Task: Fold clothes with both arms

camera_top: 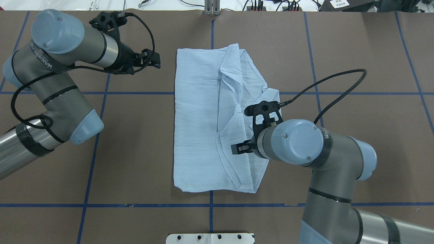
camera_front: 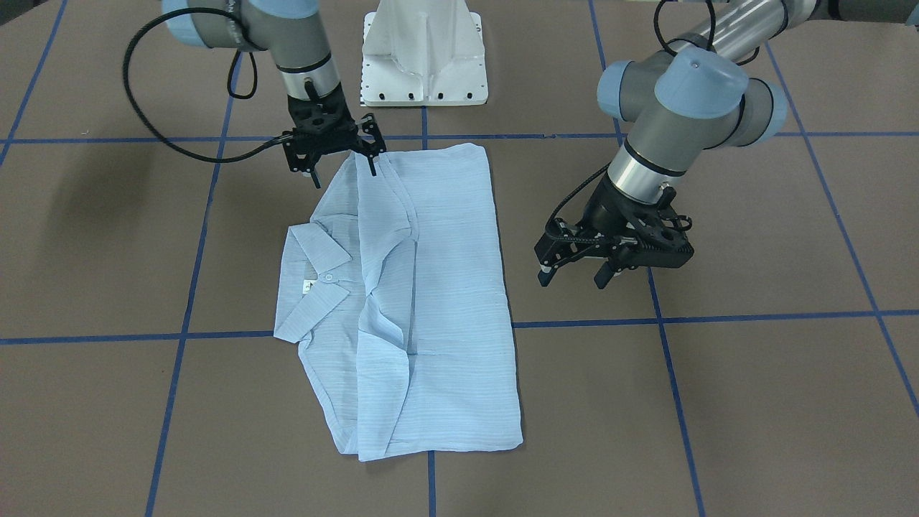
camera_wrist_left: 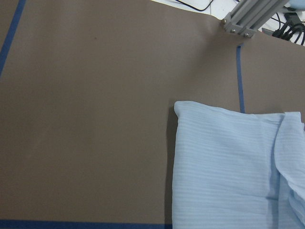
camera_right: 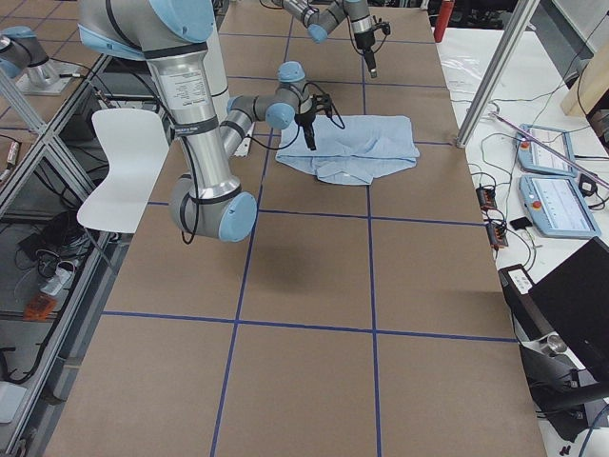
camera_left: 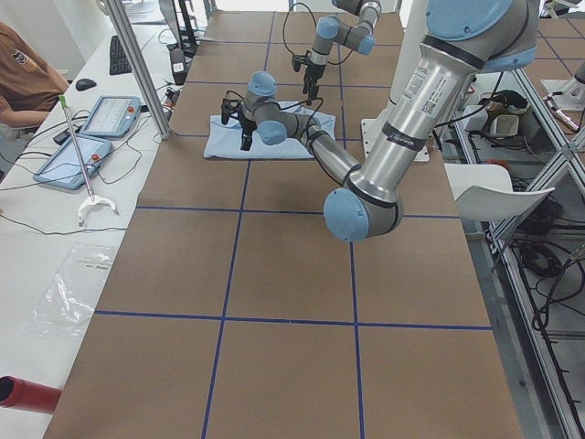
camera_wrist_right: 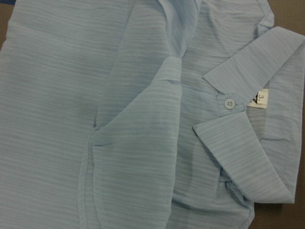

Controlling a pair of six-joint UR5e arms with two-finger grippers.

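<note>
The light-blue striped shirt [camera_front: 445, 287] lies folded into a long rectangle at the table's middle, with its collar [camera_front: 319, 276], button and label up on the robot's right side. It also shows in the overhead view [camera_top: 196, 118]. My right gripper [camera_front: 344, 174] is open above the shirt's corner nearest the robot base, one fingertip over the cloth and one beside it. Its wrist view shows the collar [camera_wrist_right: 243, 143] close below. My left gripper [camera_front: 574, 276] is open and empty, off the shirt's other long edge. Its wrist view shows a shirt corner [camera_wrist_left: 228, 167].
The white pedestal base [camera_front: 423, 64] stands behind the shirt. Blue tape lines [camera_front: 718, 316] cross the brown table. An aluminium post [camera_wrist_left: 252, 16] stands at the far table edge. A side bench holds tablets [camera_left: 101, 114], where a person sits.
</note>
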